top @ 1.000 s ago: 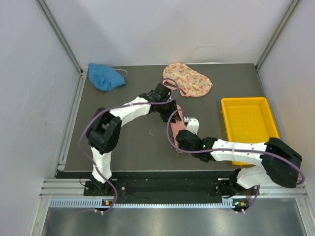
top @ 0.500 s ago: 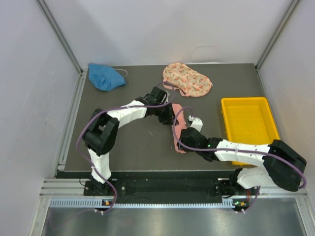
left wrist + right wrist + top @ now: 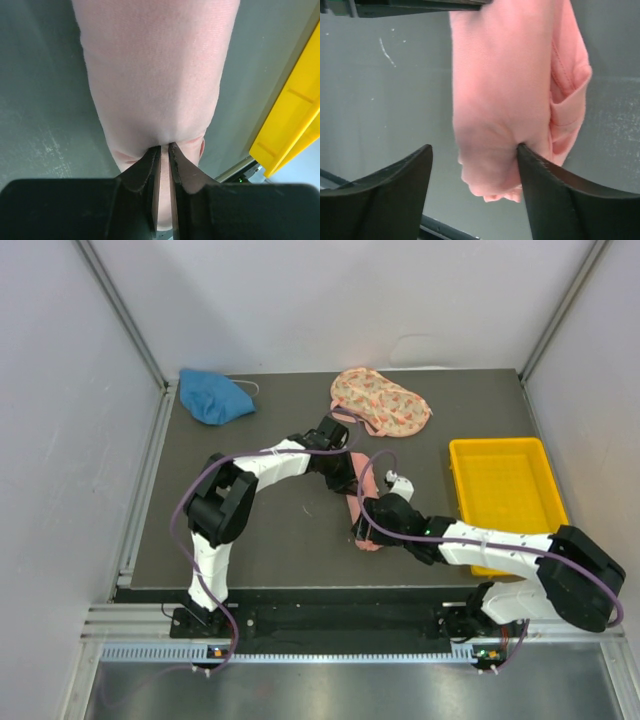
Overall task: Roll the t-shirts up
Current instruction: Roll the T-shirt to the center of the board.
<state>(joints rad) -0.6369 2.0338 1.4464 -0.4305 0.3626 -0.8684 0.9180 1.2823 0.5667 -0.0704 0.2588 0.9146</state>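
The rolled pink shirt (image 3: 353, 510) lies on the dark table (image 3: 270, 530) at the middle of the top view, with the blue shirt (image 3: 214, 396) at upper left, the flowered shirt (image 3: 382, 402) at upper middle and the yellow tray (image 3: 505, 490) at right. The left gripper (image 3: 164, 146) is narrowed to a slit, pinching a fold at the roll's upper end. The right gripper (image 3: 474, 147) stands wide at its lower end, one finger touching the cloth.

The left arm (image 3: 265, 465) bends at the elbow and reaches forward. The left gripper (image 3: 164, 146) has its fingers almost together, pinching the pink t-shirt (image 3: 155, 75). The right arm (image 3: 490, 545) stretches low to the left. The right gripper (image 3: 474, 147) stands wide apart.
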